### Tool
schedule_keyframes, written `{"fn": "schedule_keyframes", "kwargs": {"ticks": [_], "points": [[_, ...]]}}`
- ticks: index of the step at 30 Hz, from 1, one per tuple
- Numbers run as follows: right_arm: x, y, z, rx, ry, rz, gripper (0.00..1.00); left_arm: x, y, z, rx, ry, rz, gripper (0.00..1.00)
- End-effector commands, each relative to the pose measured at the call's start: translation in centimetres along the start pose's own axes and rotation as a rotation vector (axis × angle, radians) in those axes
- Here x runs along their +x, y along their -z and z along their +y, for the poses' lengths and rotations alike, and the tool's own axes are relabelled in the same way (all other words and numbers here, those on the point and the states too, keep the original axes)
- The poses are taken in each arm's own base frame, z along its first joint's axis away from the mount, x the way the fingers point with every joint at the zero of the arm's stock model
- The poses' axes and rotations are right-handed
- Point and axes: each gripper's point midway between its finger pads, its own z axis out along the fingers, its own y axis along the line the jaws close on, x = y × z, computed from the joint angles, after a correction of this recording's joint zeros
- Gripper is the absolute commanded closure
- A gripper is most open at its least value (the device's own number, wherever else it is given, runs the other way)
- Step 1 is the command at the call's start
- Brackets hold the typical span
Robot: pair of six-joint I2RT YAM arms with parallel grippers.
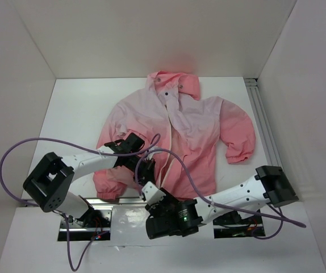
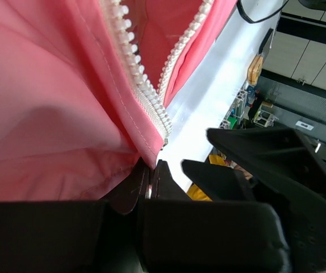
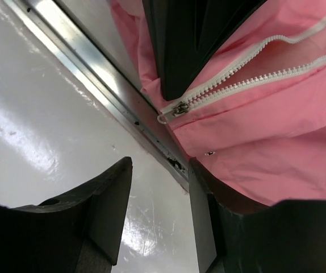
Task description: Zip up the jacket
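The pink jacket point(image 1: 197, 131) lies flat on the white table, hood at the far side, front open. My left gripper point(image 1: 145, 166) is at the hem by the zipper's lower end. In the left wrist view it point(image 2: 150, 168) is shut on the hem corner of the jacket point(image 2: 49, 85), just below the white zipper teeth point(image 2: 146, 94), which part in a V. My right gripper point(image 1: 149, 186) is just in front of the hem. In the right wrist view it point(image 3: 160, 165) is open and empty, below the zipper slider point(image 3: 180, 107) at the jacket's point(image 3: 276, 125) bottom edge.
A metal rail point(image 3: 95, 79) runs along the table's near edge under the hem. White walls enclose the table on three sides. A purple cable point(image 1: 15, 151) loops over the left arm. The left gripper's black body point(image 3: 191, 40) sits above the slider.
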Motion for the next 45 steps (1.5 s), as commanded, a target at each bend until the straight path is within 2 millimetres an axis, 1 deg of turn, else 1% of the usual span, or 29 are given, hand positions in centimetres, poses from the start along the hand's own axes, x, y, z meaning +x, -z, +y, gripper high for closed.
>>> {"fn": "schedule_keyframes", "kwargs": {"ticks": [1,2,3,7,10,12,14,19,20,22,23,24,25,26,27,30,32,35,36,41,42,43,45], "points": [[-0.8,-0.5,-1.3,0.099,-0.049,-0.079,0.48,0.4,0.5,-1.4,0.032,-0.022,0.011,1.0],[-0.5,-0.8,-1.4,0.113,-0.041,-0.083,0.48,0.4,0.5,-1.4,0.032,-0.021,0.011,1.0],[-1.0,-0.9,-0.9,0.097,-0.059,-0.099,0.48,0.4,0.5,-1.4,0.032,-0.021,0.011,1.0],[-0.2,-2.0,-0.7,0.117,-0.041,-0.082,0.48,0.4,0.5,-1.4,0.032,-0.021,0.011,1.0],[-0.2,-2.5,-0.1,0.12,-0.049,-0.094,0.48,0.4,0.5,-1.4,0.032,-0.021,0.011,1.0],[-0.8,-2.5,0.4,0.104,-0.061,-0.111,0.48,0.4,0.5,-1.4,0.032,-0.021,0.011,1.0],[-1.1,-2.7,0.4,0.103,-0.073,-0.118,0.48,0.7,0.5,-1.2,0.03,-0.005,0.016,1.0],[-1.1,-3.2,-0.4,0.145,-0.073,-0.131,0.5,0.8,0.6,-1.6,0.04,-0.012,0.016,1.0],[-1.2,-3.2,-0.3,0.141,-0.08,-0.136,0.51,0.8,0.6,-1.6,0.04,-0.012,0.016,1.0],[-0.8,-3.8,-0.5,0.161,-0.07,-0.121,0.54,0.8,0.6,-1.6,0.04,-0.012,0.016,1.0],[-1.1,-3.7,-0.4,0.158,-0.077,-0.125,0.56,1.0,0.5,-1.3,0.038,-0.005,0.021,1.0],[-0.8,-3.9,-0.4,0.164,-0.074,-0.117,0.56,1.0,0.5,-1.3,0.038,-0.005,0.021,1.0],[-0.7,-3.8,-0.8,0.18,-0.063,-0.12,0.57,0.9,0.5,-1.4,0.04,-0.012,0.016,1.0],[-0.7,-3.8,-0.8,0.18,-0.072,-0.121,0.6,0.9,0.5,-1.4,0.04,-0.012,0.016,1.0],[-0.6,-3.8,-0.9,0.184,-0.063,-0.116,0.6,0.9,0.5,-1.4,0.04,-0.012,0.016,1.0],[-0.7,-3.8,-1.0,0.19,-0.074,-0.123,0.65,0.9,0.5,-1.4,0.04,-0.012,0.016,1.0],[-1.2,-3.5,-1.1,0.181,-0.101,-0.134,0.67,0.9,0.5,-1.4,0.04,-0.012,0.016,1.0],[-1.1,-3.2,-1.4,0.185,-0.094,-0.13,0.73,1.1,0.4,-1.1,0.038,-0.005,0.021,1.0],[-1.1,-3.3,-1.4,0.184,-0.103,-0.131,0.73,1.1,0.4,-1.1,0.038,-0.005,0.021,1.0],[-1.0,-3.1,-1.4,0.195,-0.076,-0.127,0.84,1.1,0.3,-1.0,0.035,0.002,0.026,1.0],[-1.0,-3.1,-1.4,0.194,-0.085,-0.128,0.88,1.1,0.3,-1.0,0.035,0.003,0.026,1.0],[-1.3,-3.0,-1.2,0.191,-0.093,-0.132,0.91,1.1,0.3,-1.0,0.035,0.003,0.026,1.0],[-1.2,-2.8,-1.2,0.194,-0.08,-0.137,0.97,1.3,0.3,-0.7,0.033,0.01,0.03,1.0]]}}
